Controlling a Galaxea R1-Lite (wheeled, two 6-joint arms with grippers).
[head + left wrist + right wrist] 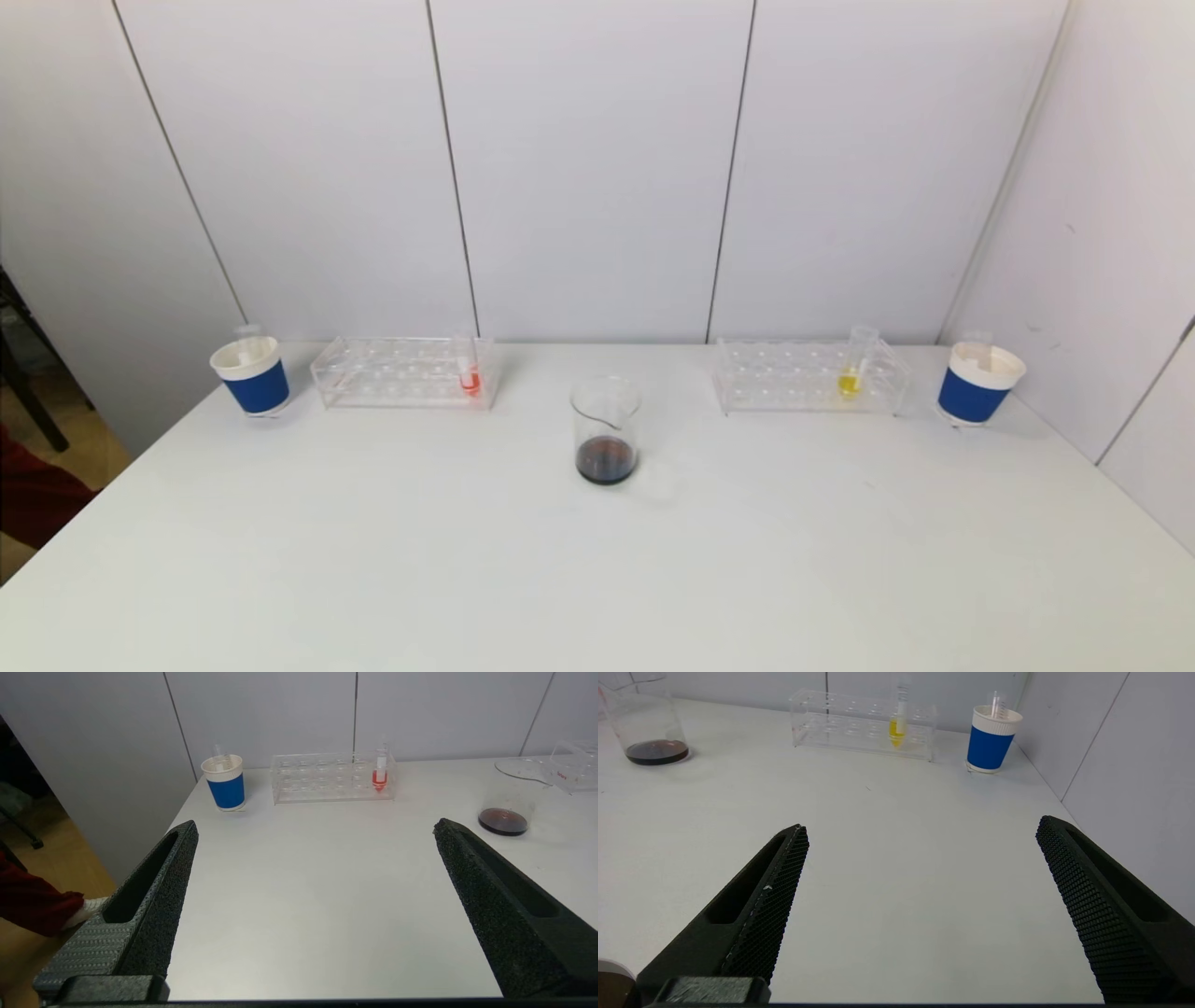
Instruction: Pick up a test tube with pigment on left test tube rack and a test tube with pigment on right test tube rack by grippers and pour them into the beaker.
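A clear left rack (403, 371) (327, 777) holds a test tube with red pigment (470, 377) (380, 775) at its right end. A clear right rack (808, 375) (861, 723) holds a test tube with yellow pigment (851, 373) (898, 727). A glass beaker (606, 429) (507, 798) (647, 728) with dark liquid stands between them. My left gripper (315, 828) is open and empty, well short of the left rack. My right gripper (922, 828) is open and empty, well short of the right rack. Neither gripper shows in the head view.
A blue-and-white paper cup (252, 375) (225, 782) with an empty tube stands left of the left rack. Another such cup (977, 383) (992, 738) stands right of the right rack. A wall runs behind the white table (597, 560) and along its right side.
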